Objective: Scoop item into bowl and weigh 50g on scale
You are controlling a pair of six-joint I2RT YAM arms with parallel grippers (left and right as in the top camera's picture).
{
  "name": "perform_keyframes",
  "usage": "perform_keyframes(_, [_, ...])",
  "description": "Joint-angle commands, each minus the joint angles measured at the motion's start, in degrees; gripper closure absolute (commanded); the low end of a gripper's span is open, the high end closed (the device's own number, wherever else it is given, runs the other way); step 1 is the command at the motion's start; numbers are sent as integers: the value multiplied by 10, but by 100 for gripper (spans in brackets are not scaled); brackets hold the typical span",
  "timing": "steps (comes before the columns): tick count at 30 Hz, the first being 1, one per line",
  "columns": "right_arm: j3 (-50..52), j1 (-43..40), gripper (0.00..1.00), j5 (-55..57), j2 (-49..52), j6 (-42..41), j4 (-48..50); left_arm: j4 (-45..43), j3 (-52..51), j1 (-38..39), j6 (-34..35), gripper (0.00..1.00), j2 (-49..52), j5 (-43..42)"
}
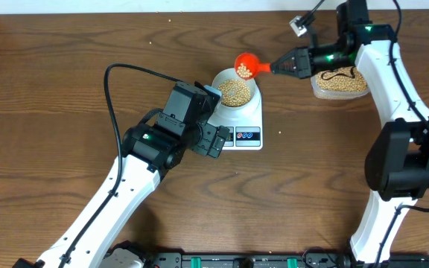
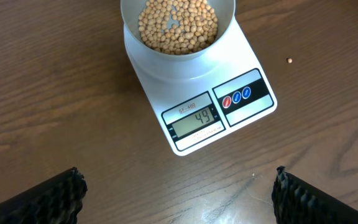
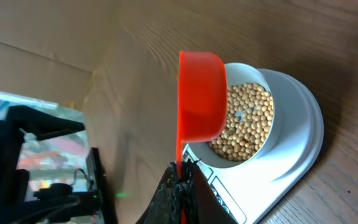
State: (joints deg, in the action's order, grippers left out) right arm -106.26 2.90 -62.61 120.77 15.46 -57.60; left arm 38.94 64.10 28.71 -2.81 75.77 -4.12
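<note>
At centre of the counter point(image 1: 65, 67), the scale point(image 2: 166, 87) lies flat with the bowl point(image 2: 225, 12) standing on its platform. The bowl is part-filled with beans point(image 2: 178, 28), and a small patch of its pale bottom shows through them. The display point(image 2: 195, 119) reads 49 (unit not legible), with coloured buttons point(image 2: 236, 97) beside it.

Right fingers point(image 3: 166, 202): pressed onto the thin handle of an orange scoop point(image 1: 246, 65), pinching it. The scoop is held at the bowl's far-right rim, and the overhead view shows a few beans in its cup. Whether it touches the rim cannot be determined.

Left fingers point(image 2: 48, 199): spread wide, gripping nothing. They hang high over the scale's left side (only the two dark tips show in the wrist view).

One stray bean point(image 2: 289, 60) lies on the counter to the right of the scale, apart from it.

A clear container point(image 1: 339, 83) holding more beans sits beneath the right arm, well apart from the scale.
</note>
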Motion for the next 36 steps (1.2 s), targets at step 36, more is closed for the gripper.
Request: perform_keyframes(36, [2,41,99,119,-21,54,-31,1,0,-2,1,2,4,7])
